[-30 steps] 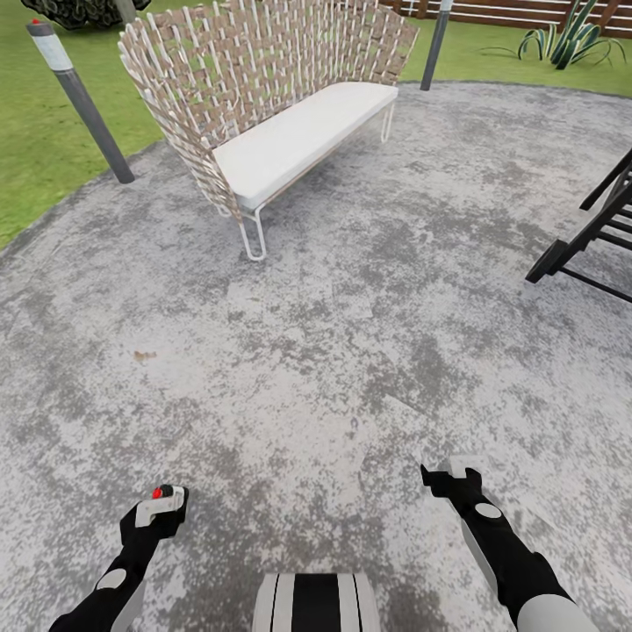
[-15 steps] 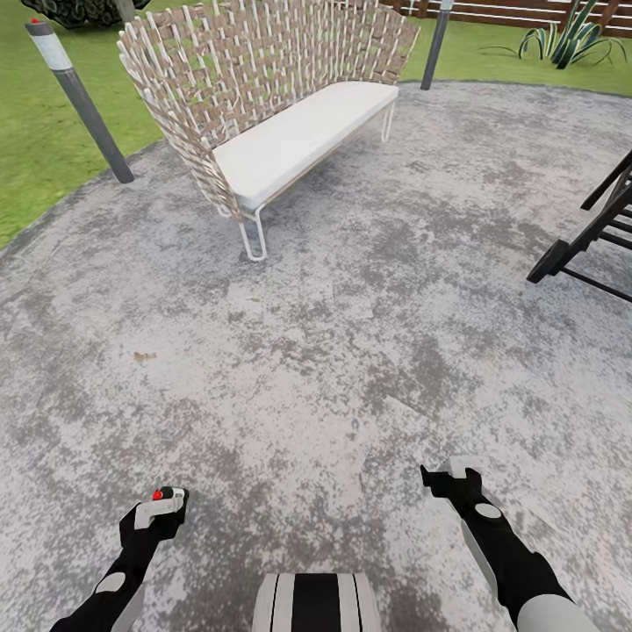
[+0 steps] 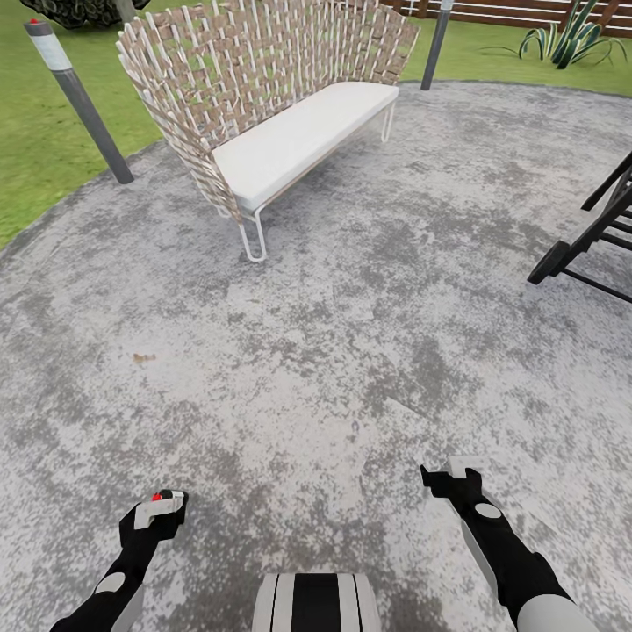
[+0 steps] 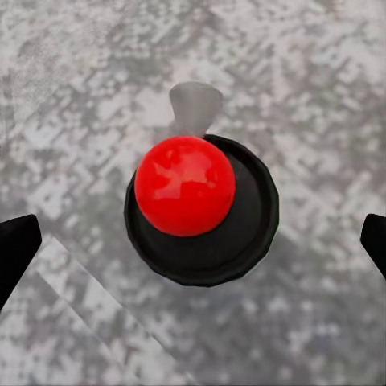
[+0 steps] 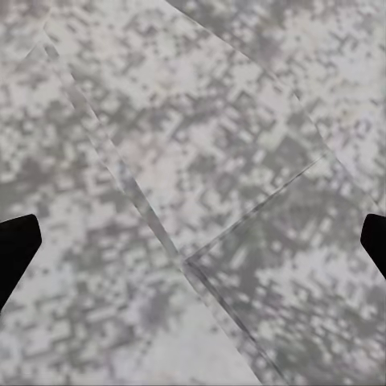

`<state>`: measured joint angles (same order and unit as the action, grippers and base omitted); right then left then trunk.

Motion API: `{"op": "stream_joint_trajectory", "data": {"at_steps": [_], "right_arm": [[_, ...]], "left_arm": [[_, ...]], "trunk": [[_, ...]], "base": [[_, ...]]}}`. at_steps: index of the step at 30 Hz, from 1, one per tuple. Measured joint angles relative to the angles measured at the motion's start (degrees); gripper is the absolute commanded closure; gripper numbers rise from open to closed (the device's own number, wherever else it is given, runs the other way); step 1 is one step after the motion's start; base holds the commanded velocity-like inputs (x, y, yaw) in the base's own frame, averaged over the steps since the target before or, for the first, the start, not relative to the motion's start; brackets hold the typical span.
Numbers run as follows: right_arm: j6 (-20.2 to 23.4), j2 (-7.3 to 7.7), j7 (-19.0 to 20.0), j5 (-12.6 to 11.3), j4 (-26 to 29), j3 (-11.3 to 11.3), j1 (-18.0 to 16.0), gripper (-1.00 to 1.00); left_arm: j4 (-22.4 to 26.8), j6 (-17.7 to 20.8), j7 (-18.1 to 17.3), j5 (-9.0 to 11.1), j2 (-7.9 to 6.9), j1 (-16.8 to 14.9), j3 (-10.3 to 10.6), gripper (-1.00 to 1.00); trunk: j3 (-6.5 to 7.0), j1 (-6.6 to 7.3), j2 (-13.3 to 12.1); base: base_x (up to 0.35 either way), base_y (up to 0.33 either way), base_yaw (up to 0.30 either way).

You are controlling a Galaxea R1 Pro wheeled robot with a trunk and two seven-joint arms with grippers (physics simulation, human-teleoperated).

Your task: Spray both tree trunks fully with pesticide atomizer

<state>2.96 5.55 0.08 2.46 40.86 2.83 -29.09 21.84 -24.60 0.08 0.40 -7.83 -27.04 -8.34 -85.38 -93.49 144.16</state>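
Both trees are out of view. I stand on a mottled grey paved patio (image 3: 351, 369) with green lawn (image 3: 35, 149) around it. My left gripper (image 3: 158, 509) hangs low over the paving with a red spot at its tip. In the left wrist view this gripper (image 4: 193, 249) is open, fingertips (image 4: 14, 241) far apart. Between them lies a red dome (image 4: 185, 185) on a black disc with a pale grey tab; I cannot tell what it is. My right gripper (image 3: 449, 474) (image 5: 193, 249) is open over bare paving.
A woven bench with a white seat (image 3: 290, 140) stands ahead. Grey posts rise at the left (image 3: 83, 105) and behind the bench (image 3: 434, 48). A black slatted frame (image 3: 588, 237) juts in at the right. A slat fence (image 3: 527, 13) and spiky plant (image 3: 570, 39) lie beyond.
My left gripper, with the red spot at its tip, has slid slightly toward the lower edge of the head view. The right arm has held still.
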Motion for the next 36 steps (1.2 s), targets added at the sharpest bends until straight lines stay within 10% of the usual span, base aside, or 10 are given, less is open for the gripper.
{"op": "stream_joint_trajectory", "data": {"at_steps": [32,33,36], "right_arm": [[0.0,-0.01,0.0,0.0,-0.1,-0.1,0.0,-1.0],[0.0,0.0,0.0,0.0,-0.1,-0.1,0.0,-1.0],[0.0,-0.01,0.0,0.0,-0.1,-0.1,0.0,-1.0]], "left_arm": [[0.8,-0.1,-0.2,0.5,-0.09,0.0,-0.5,-1.0],[0.8,-0.1,-0.2,0.5,-0.09,0.0,-0.5,1.0],[0.7,0.0,-0.2,0.4,-0.04,0.0,-0.5,1.0]], "trunk": [[0.0,0.0,0.0],[0.0,0.0,0.0],[0.0,0.0,0.0]], "base": [[0.0,0.0,0.0],[0.0,0.0,0.0],[0.0,0.0,0.0]]}}
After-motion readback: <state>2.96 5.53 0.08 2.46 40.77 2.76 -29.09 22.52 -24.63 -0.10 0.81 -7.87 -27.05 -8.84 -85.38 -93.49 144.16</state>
